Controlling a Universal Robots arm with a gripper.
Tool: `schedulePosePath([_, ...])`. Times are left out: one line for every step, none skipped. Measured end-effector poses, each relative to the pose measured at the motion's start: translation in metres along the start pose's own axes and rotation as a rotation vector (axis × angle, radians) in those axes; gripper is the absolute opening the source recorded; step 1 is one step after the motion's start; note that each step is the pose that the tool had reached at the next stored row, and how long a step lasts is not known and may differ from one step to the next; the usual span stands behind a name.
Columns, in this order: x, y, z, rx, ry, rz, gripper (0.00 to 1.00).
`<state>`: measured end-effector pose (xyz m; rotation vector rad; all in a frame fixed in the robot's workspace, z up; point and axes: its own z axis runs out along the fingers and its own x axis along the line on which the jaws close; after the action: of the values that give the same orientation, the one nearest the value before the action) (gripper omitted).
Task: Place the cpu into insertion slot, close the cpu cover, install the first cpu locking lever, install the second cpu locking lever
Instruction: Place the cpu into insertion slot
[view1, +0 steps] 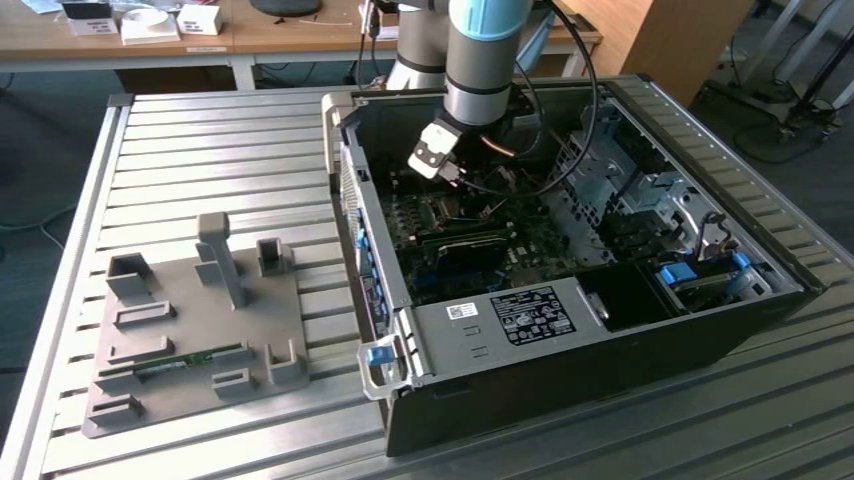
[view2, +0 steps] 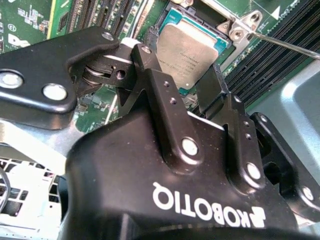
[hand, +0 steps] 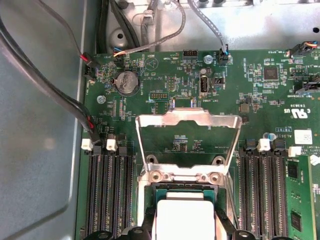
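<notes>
Reaching into one open computer case (view1: 574, 370), the single arm (view1: 481, 60) hangs its gripper (view2: 176, 65) over one green motherboard (hand: 240, 90); one cpu cover (hand: 187, 118) stands open, and the two fingers (view2: 167, 105) are clamped on one cpu (view2: 192, 45) at the socket (hand: 223, 192) just beside the cover's hinge (hand: 186, 176)
</notes>
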<state>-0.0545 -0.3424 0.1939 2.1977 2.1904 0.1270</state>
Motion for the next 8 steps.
schedulePosePath([0.0000, 0.0000, 0.0000, -0.0001, -0.0002, 0.002, 0.54])
schedulePosePath([0.0000, 0.0000, 0.0000, -0.0001, -0.0002, 0.003, 0.54])
schedulePosePath([0.0000, 0.0000, 0.0001, -0.0001, -0.0002, 0.003, 0.54])
schedulePosePath([0.0000, 0.0000, 0.0001, -0.0002, -0.0002, 0.003, 0.54])
schedulePosePath([0.0000, 0.0001, 0.0002, -0.0002, -0.0002, 0.003, 0.54])
schedulePosePath([0.0000, 0.0002, 0.0003, -0.0002, -0.0002, 0.004, 0.54])
schedulePosePath([0.0000, 0.0004, 0.0004, -0.0002, -0.0002, 0.004, 0.54])
schedulePosePath([0.0000, 0.0005, 0.0005, -0.0002, -0.0003, 0.004, 0.54])
